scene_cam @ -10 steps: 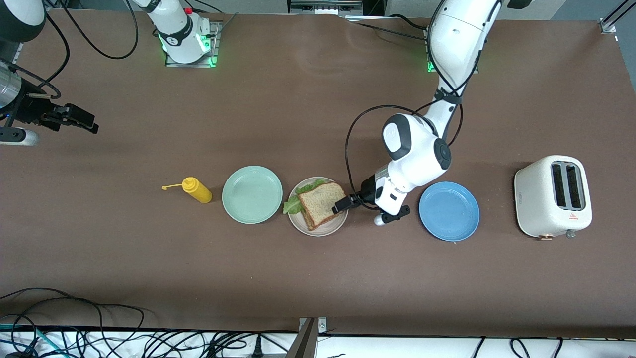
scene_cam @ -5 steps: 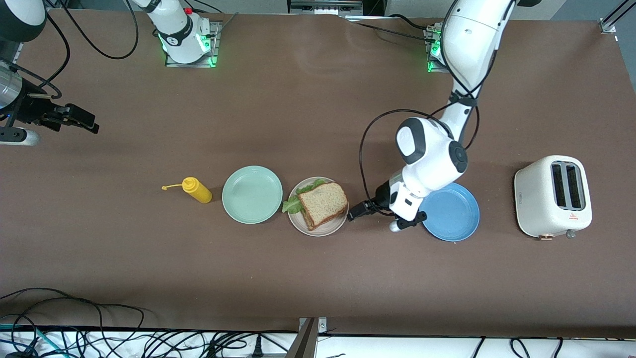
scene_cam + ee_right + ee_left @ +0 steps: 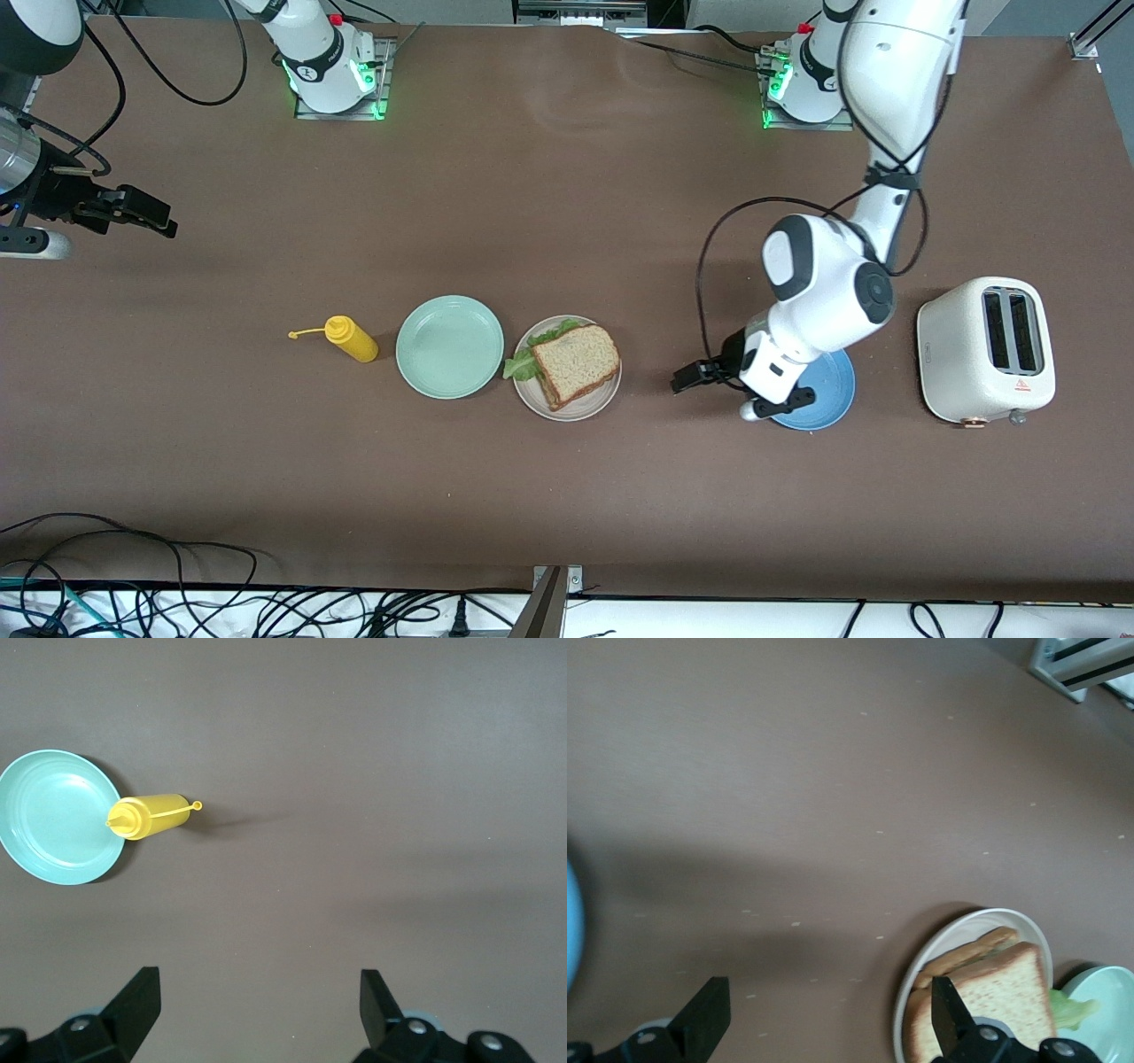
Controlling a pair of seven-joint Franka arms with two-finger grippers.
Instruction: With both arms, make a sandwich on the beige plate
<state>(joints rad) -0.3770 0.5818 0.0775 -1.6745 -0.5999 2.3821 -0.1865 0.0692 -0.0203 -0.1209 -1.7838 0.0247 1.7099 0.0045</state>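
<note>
Two bread slices with lettuce between them now sit stacked as the sandwich (image 3: 574,363) on the beige plate (image 3: 605,400), midway along the table (image 3: 567,496), between the mint-green plate (image 3: 449,346) and the blue plate (image 3: 833,390).

Change over the last second: the left pincer (image 3: 689,379), which was right at the sandwich's edge, has drawn back toward the left arm's end of the table. It is now above bare table between the beige plate and the blue plate, well apart from the sandwich. Its jaws stand wide and carry nothing; the left wrist view shows both fingers (image 3: 943,1014) spread, with the sandwich lying untouched.

Right pincer (image 3: 146,217): waits over the table at the right arm's end, jaws wide, empty.

Also present: yellow squeeze bottle (image 3: 351,338) beside the mint-green plate; toaster (image 3: 985,349) at the left arm's end.

Judgement: top slice is placed and released, stack looks square enough. Assembly appears complete; only retreat of the left arm remains.
</note>
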